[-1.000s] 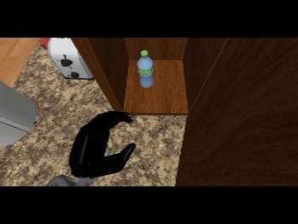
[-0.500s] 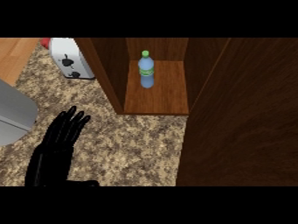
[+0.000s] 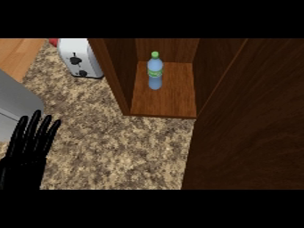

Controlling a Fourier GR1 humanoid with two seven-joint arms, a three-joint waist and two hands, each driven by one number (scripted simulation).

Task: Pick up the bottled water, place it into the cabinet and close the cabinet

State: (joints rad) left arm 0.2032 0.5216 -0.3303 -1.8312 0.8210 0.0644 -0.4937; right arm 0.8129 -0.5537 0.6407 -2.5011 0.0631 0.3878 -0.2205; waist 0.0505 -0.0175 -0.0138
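Upper centre of the frame, the bottled water (image 3: pixel 155 71) stands upright inside the cabinet (image 3: pixel 174 100). At lower left, the left hand (image 3: pixel 28 144) hovers over the counter (image 3: pixel 115 142) with straight, slightly fanned fingers. A careless reach across for the door (image 3: pixel 259 124) might topple the bottle.

No text is legible anywhere, not even on the bottled water (image 3: pixel 155 74)

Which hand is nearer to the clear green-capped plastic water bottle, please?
Probably left: the black left hand is open over the speckled counter, lower left of the green-capped water bottle and apart from it. The right hand is out of view.
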